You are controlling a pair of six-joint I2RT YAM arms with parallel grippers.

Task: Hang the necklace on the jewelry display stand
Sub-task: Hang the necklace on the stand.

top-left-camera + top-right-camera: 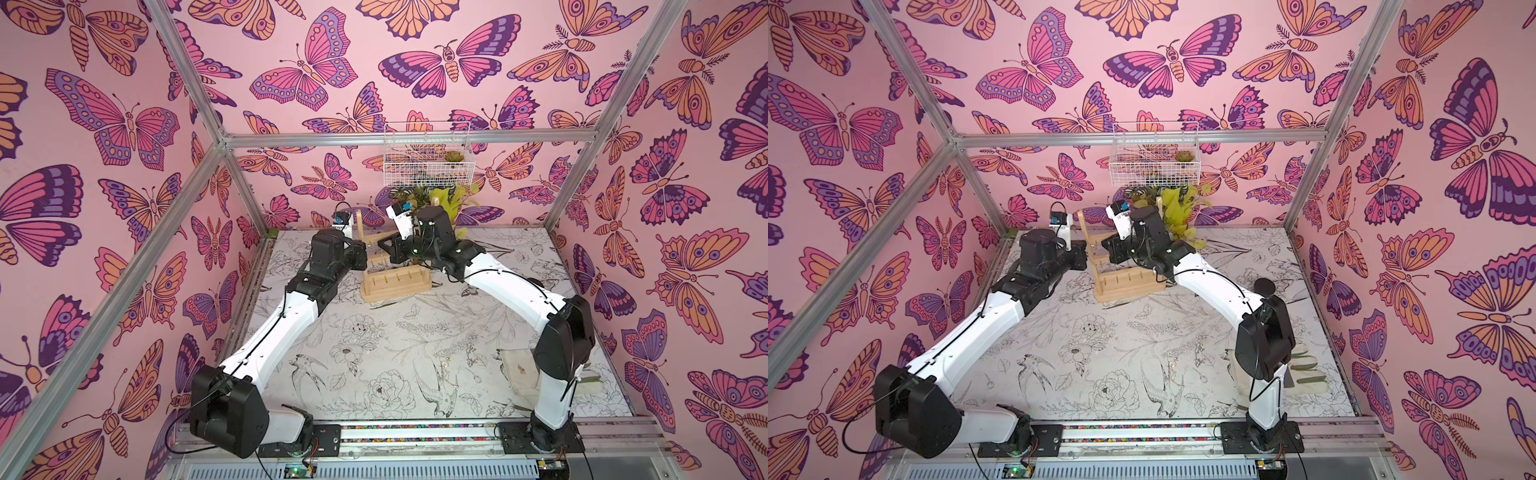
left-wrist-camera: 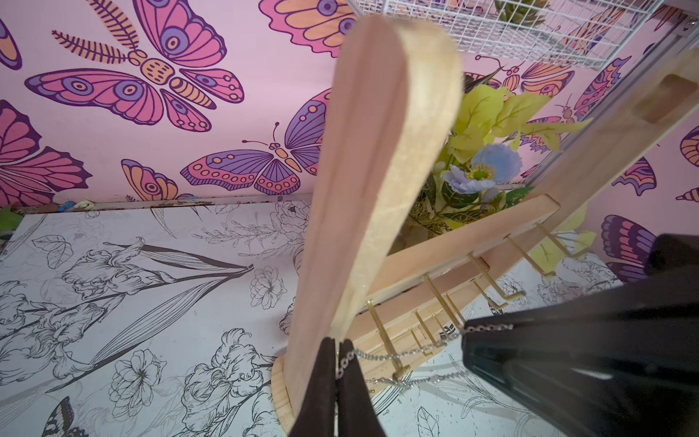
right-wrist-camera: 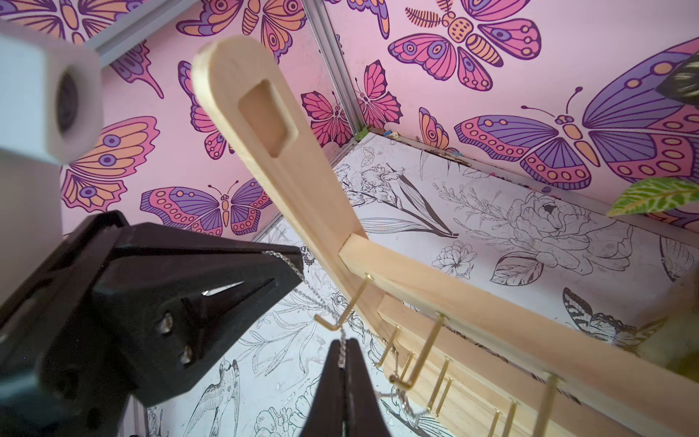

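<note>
On the near part of the flower-printed table [image 1: 374,353] a pale glove [image 1: 1304,370] lay at the right, well apart from the work. Farther back, in the middle, the jewelry display stand [image 1: 395,286] stood on its flat base. The left gripper [image 2: 337,346] sat just beside the stand's left post, its jaws pressed together on the necklace [image 2: 382,355]. The right gripper [image 3: 343,346], a little to the right, pinched the same chain, jaws likewise closed. The necklace stretched between them across a gold hook [image 3: 353,300] nearest the left post; whether it rested on that hook could not be told. Behind stood a leafy plant [image 1: 449,199], and a white wire basket [image 1: 428,166] hung on the far wall
</note>
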